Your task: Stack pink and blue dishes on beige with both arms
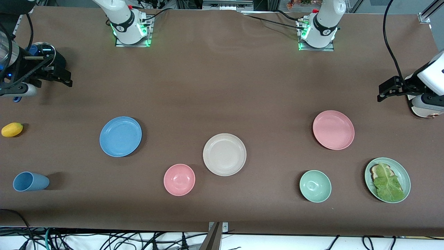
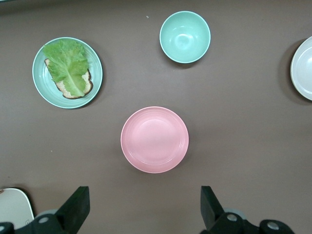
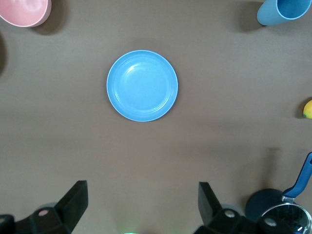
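Note:
The blue plate (image 1: pixel 120 136) lies toward the right arm's end of the table, the pink plate (image 1: pixel 333 130) toward the left arm's end. Between them, slightly nearer the front camera, sits the beige plate (image 1: pixel 224 154). Nothing is on any of the three. My right gripper (image 1: pixel 64 79) hangs open and empty over the table edge at its end; its wrist view shows the blue plate (image 3: pixel 142 86) well ahead of the gripper (image 3: pixel 141 204). My left gripper (image 1: pixel 381 93) hangs open and empty at the other end, with the pink plate (image 2: pixel 154 140) ahead of it (image 2: pixel 145 209).
A pink bowl (image 1: pixel 179 179) sits beside the beige plate. A green bowl (image 1: pixel 315 186) and a green plate (image 1: pixel 402 172) with bread and lettuce lie nearer the camera than the pink plate. A blue cup (image 1: pixel 30 181) standing upright, a yellow fruit (image 1: pixel 12 129) and a blue-handled pan (image 3: pixel 282 214) occupy the right arm's end.

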You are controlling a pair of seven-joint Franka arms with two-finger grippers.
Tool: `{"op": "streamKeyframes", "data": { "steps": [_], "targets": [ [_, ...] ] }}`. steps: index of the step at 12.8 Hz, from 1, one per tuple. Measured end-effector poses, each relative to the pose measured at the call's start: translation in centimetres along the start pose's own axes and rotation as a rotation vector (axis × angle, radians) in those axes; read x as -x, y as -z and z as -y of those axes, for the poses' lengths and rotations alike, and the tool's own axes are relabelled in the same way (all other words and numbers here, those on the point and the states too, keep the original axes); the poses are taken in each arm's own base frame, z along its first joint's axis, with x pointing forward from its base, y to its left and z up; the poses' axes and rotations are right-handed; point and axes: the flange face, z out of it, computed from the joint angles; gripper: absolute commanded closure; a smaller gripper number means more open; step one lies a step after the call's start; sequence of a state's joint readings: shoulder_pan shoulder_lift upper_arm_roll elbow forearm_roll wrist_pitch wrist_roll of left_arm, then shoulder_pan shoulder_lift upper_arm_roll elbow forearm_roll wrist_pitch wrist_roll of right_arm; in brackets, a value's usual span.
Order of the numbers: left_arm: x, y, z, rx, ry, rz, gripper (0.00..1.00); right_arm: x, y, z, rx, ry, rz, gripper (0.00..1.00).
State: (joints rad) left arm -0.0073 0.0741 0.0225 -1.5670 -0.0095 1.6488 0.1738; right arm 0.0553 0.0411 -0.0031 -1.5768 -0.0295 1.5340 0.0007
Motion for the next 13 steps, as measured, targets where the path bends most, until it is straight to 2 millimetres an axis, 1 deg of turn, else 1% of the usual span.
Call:
{"op": "streamKeyframes", "data": {
  "steps": [5,13],
  "targets": [
    [0.0,0.1,0.1,0.0,0.001,-0.002,0.0,-0.1,0.0,0.1,0.0,0.001,-0.007,0.0],
    [0.0,0.1,0.0,0.0,0.0,-0.002,0.0,-0.1,0.4,1.4,-0.002,0.024,-0.025,0.0]
  ]
}}
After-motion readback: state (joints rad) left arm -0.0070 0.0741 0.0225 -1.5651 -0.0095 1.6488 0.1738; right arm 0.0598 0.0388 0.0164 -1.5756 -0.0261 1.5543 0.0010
